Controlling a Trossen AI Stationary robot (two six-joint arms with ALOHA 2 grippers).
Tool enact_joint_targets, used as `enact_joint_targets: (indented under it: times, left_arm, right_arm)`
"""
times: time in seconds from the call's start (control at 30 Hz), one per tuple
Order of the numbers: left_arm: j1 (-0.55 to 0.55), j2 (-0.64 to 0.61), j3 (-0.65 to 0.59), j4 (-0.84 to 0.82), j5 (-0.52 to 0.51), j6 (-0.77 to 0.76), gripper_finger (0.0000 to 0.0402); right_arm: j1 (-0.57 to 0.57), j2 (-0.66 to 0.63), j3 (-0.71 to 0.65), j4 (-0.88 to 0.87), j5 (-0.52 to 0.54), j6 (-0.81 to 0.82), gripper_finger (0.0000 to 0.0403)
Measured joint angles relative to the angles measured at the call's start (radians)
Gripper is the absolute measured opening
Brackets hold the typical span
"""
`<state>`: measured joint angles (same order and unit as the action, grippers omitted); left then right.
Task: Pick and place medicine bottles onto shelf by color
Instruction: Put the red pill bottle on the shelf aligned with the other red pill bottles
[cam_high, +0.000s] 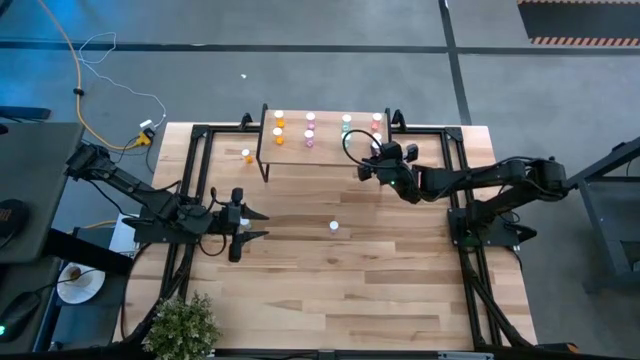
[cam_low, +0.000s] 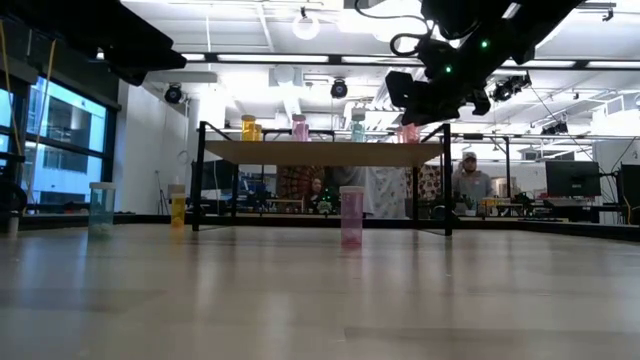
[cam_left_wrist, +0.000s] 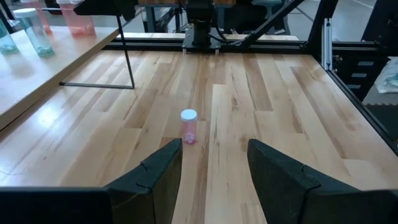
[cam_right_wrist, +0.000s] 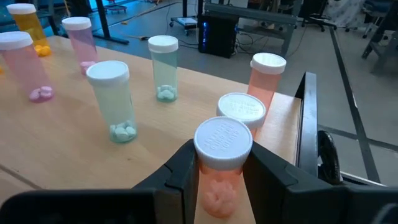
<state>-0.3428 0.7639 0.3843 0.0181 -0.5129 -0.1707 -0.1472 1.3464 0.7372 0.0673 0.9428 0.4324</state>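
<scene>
The shelf (cam_high: 325, 150) stands at the table's far side with orange, pink, teal and red medicine bottles upright on it in colour groups. My right gripper (cam_high: 363, 170) is at the shelf's right end, shut on a red bottle (cam_right_wrist: 222, 168); two more red bottles (cam_right_wrist: 267, 78) stand just beyond it. A pink bottle (cam_high: 334, 227) stands upright on the table's middle. My left gripper (cam_left_wrist: 214, 168) hovers open at the table's left, pointing at that pink bottle (cam_left_wrist: 188, 126) and well short of it. An orange bottle (cam_high: 247, 155) stands on the table left of the shelf. My right gripper pinches the red bottle's body just under its white cap (cam_right_wrist: 219, 177) between its two fingers. The fingers come from the table's right side, slanting a little downward. The bottle stands upright over the shelf's right end; the fingers hide whether its base touches the shelf.
In the low view a teal bottle (cam_low: 101, 208) stands on the table at the left. Black frame rails (cam_high: 200, 160) border the tabletop on both sides. A potted plant (cam_high: 185, 325) sits at the near left corner. A person (cam_low: 470, 180) stands in the room behind.
</scene>
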Motion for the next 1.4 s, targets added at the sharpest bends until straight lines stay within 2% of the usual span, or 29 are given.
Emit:
enact_joint_targets:
  times: [0.7, 1.1, 1.4]
  left_arm:
    - [0.000, 0.000, 0.000, -0.022, 0.000, 0.006, 0.0172]
    - [0.000, 0.000, 0.000, -0.022, 0.000, -0.001, 0.0172]
    - [0.000, 0.000, 0.000, -0.022, 0.001, -0.001, 0.0172]
  right_arm:
    - [-0.038, 0.000, -0.001, 0.021, -0.033, -0.017, 0.0097]
    - [0.085, 0.000, -0.001, 0.019, 0.133, 0.056, 0.0097]
    - [0.109, 0.000, 0.000, -0.024, 0.145, 0.155, 0.0097]
